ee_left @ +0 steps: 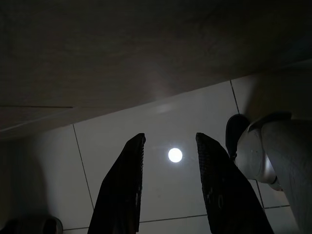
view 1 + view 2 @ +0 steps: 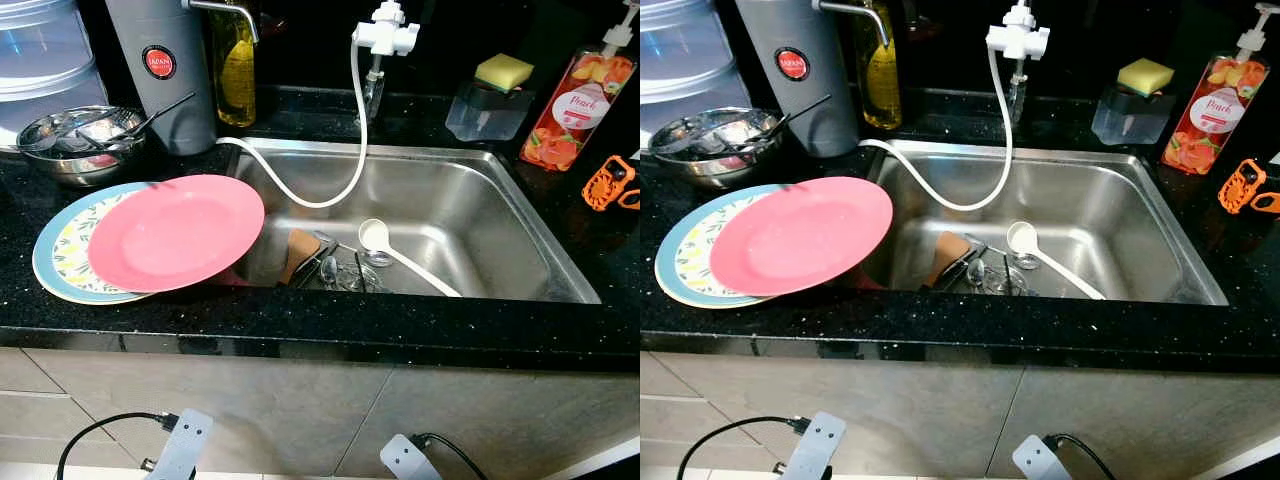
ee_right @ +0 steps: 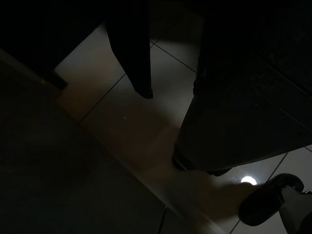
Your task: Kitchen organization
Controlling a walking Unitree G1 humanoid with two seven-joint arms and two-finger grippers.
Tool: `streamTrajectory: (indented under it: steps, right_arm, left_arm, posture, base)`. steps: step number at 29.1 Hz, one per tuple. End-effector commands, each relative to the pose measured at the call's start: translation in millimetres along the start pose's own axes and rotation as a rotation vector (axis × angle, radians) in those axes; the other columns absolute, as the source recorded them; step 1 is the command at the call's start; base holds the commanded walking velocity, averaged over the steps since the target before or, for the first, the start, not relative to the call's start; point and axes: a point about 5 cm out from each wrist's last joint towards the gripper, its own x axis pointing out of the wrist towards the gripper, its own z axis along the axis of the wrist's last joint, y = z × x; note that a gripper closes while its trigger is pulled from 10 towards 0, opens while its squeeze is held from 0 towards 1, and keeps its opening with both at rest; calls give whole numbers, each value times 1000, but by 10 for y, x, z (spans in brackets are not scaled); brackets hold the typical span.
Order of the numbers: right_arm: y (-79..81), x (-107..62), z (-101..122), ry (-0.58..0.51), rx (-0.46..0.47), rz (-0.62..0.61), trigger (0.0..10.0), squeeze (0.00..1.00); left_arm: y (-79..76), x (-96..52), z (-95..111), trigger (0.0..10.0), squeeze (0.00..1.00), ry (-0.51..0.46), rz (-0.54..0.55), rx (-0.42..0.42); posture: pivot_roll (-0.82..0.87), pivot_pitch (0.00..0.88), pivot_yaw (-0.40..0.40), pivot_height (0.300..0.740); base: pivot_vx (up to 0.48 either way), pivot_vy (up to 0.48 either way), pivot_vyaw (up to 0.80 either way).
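Pink plate point(image 2: 176, 232) overhangs sink point(image 2: 520, 215) rim; left end effector point(image 1: 168, 187) spread, empty; right end effector point(image 3: 170, 92) state unclear.

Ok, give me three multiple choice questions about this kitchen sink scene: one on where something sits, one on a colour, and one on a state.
1. Where does the white ladle lie?
A. in the sink
B. in the metal bowl
C. on the plates

2. What colour is the top plate of the stack?
A. blue
B. pink
C. green

3. How is the left gripper?
A. shut on a plate
B. shut, empty
C. open, empty

Answers: 1 A, its scoop and handle rest in the basin. 2 B, pink lies over the floral plate. 3 C, floor shows between its fingers.
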Motion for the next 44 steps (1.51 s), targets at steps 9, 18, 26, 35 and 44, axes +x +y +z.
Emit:
streamTrajectory:
  steps: [9, 18, 26, 35, 44]
  right_arm:
    - [-8, -7, -37, 11, 16, -15, 10000, 0]
    - [-97, -37, -131, 2, 327, -97, 10000, 0]
    - [-243, -64, -116, -51, 658, -147, 10000, 0]
    - [-217, -19, 81, -110, 672, -140, 10000, 0]
    - [-94, -22, -47, -5, 145, -96, 10000, 0]
  left_arm:
    - [-7, 3, -10, 10000, 0, 15, -18, -55]
    - [-22, 20, 64, 10000, 0, -15, -77, -134]
    - [-64, 29, 135, 10000, 0, -53, -100, -108]
    - [-22, 5, 48, 10000, 0, -34, -107, -96]
    - [-55, 5, 51, 10000, 0, -34, -116, -38]
  posture:
    - [163, 0, -51, 740]
    - [134, 0, -31, 740]
    - [145, 0, -35, 740]
    - [147, 0, -31, 740]
    - [149, 0, -33, 740]
  base:
    - [0, 0, 0]
    - [0, 0, 0]
    - [0, 0, 0]
    - [0, 0, 0]
    - [0, 0, 0]
